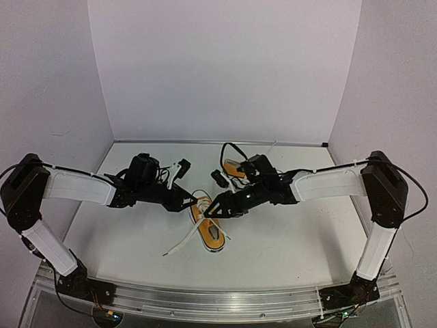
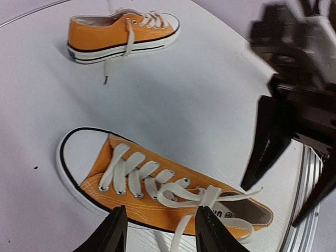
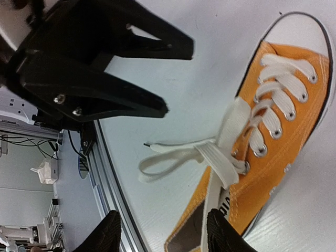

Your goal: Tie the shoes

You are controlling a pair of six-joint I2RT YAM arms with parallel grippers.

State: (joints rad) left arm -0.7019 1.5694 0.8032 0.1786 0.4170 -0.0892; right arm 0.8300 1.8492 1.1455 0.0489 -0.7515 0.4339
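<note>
2 orange sneakers, untied: near sneaker [image 2: 173, 197] at table [image 1: 130, 236] centre, far sneaker [image 2: 123, 31] by back edge. Tools: left gripper [image 2: 160, 231], right gripper [image 3: 164, 233], both part-open, empty, poised over near sneaker's laces [image 2: 157, 181], presumably to pinch them.

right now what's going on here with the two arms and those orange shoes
Two robot arms are working on tying a pair of orange sneakers. Both reach over the near shoe in the middle of the table, with the left claw and right claw open and facing each other above its loose white laces. Neither grips a lace yet, and no bow is formed. The far shoe lies apart, its lace hanging loose.
</note>
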